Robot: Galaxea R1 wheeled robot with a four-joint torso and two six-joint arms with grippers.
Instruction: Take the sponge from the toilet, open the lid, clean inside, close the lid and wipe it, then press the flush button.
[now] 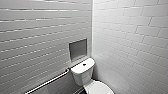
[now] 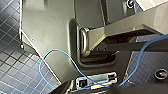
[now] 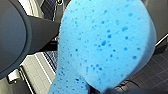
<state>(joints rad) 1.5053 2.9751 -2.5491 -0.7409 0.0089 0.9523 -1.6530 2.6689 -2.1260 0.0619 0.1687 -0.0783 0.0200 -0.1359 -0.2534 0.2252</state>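
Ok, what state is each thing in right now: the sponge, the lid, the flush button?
the sponge: held in the air, off the toilet.
the lid: down, closed.
the flush button: nothing touching it.

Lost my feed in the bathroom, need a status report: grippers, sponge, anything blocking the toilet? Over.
Copy: right gripper shut on sponge, off the floor. Ahead, toilet in the corner, lid looks down. Nothing over the flush button.
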